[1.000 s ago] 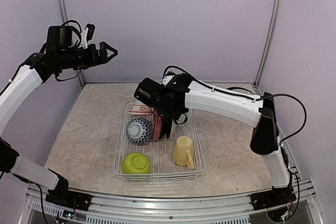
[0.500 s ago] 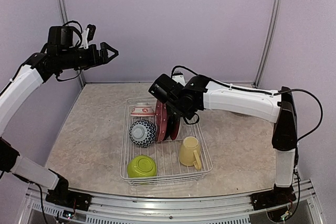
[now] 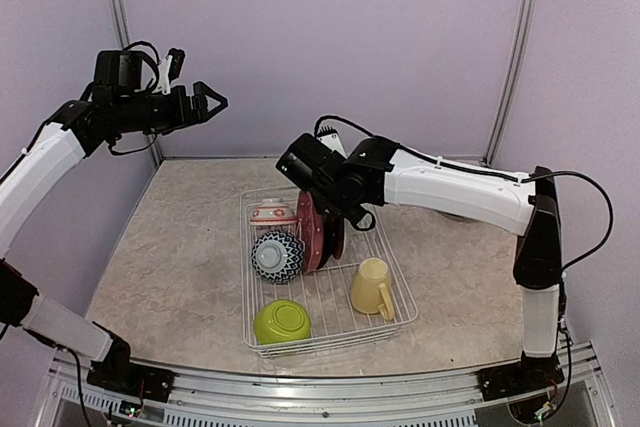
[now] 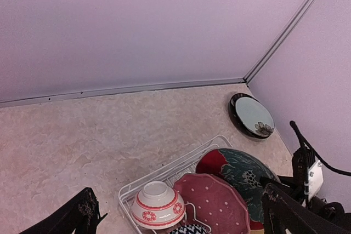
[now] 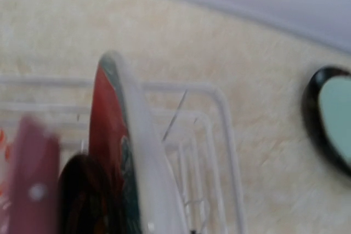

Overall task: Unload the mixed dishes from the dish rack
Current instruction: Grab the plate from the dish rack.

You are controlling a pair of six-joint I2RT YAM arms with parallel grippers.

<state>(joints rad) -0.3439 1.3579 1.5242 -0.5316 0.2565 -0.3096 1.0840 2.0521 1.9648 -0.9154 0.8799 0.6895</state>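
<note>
The white dish rack stands mid-table. In it are a red-white bowl, a blue-patterned bowl, a lime green bowl and a pale yellow mug. A pink dotted plate and a red and dark green plate stand upright in the prongs. My right gripper is down on the top rim of the red and green plate, with one dark finger against its red face. My left gripper is open and empty, high above the table's left side.
A dark plate with a pale centre lies on the table near the back right corner; it also shows in the right wrist view. The left wrist view shows the rack's back corner with the red-white bowl.
The rack has slid and turned to the right along with my right gripper and the plate. The left arm has barely moved.
</note>
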